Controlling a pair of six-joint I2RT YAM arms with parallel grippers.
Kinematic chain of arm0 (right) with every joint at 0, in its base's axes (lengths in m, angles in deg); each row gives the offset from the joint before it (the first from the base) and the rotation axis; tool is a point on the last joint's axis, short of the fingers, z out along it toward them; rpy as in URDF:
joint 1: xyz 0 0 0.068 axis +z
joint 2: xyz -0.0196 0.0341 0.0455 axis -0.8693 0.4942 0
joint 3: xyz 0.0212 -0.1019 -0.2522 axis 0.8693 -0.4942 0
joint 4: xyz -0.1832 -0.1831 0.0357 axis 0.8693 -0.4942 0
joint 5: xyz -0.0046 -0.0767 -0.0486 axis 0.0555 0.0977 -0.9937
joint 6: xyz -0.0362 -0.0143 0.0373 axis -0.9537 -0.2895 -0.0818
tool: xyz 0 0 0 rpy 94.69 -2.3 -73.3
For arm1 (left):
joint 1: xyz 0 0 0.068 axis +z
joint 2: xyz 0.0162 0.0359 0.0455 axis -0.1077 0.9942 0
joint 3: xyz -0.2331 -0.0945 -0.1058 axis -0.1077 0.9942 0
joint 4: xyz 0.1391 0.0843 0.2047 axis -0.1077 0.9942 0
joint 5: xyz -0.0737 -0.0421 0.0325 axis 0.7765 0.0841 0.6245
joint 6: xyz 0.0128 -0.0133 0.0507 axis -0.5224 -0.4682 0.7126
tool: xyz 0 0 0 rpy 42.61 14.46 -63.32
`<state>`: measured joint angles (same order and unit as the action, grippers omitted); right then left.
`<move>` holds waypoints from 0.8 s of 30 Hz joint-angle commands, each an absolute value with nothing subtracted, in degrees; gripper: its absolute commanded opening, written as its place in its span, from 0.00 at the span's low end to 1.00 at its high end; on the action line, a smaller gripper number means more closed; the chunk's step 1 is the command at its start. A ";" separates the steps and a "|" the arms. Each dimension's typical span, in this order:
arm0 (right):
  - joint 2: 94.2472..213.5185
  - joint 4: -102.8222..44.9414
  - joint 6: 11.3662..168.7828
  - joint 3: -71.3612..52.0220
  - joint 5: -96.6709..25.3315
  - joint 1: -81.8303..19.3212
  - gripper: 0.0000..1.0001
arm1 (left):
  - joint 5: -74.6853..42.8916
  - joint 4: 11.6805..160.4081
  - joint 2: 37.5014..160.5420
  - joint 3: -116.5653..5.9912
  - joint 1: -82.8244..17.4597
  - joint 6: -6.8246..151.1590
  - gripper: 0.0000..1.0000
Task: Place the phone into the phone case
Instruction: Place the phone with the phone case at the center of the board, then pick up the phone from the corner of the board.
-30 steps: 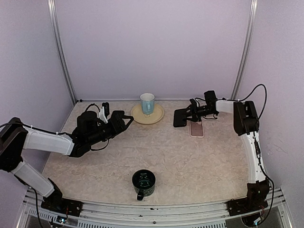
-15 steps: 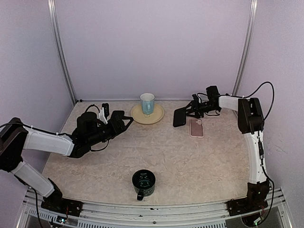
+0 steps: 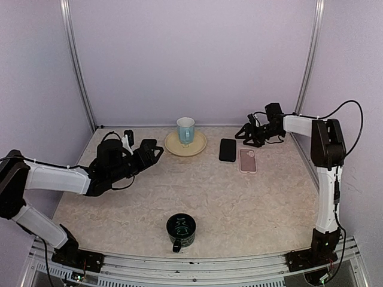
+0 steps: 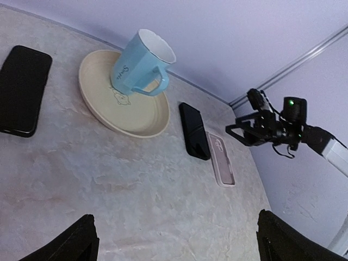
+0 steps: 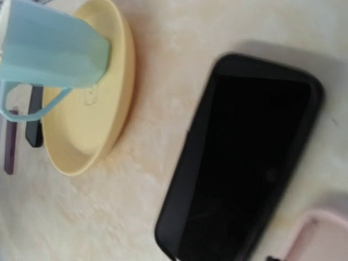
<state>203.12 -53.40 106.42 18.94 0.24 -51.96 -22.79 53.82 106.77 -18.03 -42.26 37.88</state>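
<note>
A black phone (image 3: 227, 149) (image 4: 194, 130) (image 5: 244, 168) lies flat on the table, screen up. Right beside it, on its right, lies the pink phone case (image 3: 248, 160) (image 4: 222, 166); the two are side by side. My right gripper (image 3: 244, 133) (image 4: 237, 133) hangs open above the back right of the table, just right of the phone and touching nothing. Its fingers do not show in the right wrist view. My left gripper (image 3: 154, 151) (image 4: 179, 242) is wide open over the left of the table, with nothing between its fingers.
A light blue cup (image 3: 185, 128) stands on a yellow plate (image 3: 196, 146) at the back middle. A dark green mug (image 3: 181, 229) sits near the front edge. Another black phone (image 4: 22, 89) lies left of the plate. Walls close off the back and sides.
My right gripper opened and let go of the black phone, which now lies flat left of the case. The gripper drew back to the right. My left arm barely shifted.
</note>
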 commanded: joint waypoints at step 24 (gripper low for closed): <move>176.36 -30.42 108.37 -15.87 -2.55 -52.47 1.00 | -36.99 98.07 107.23 -37.58 -18.44 56.07 0.99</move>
<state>179.69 -35.77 107.40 -14.30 -4.96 -51.96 -39.36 95.09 104.69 -33.73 -21.69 49.77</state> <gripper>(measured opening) 0.996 0.989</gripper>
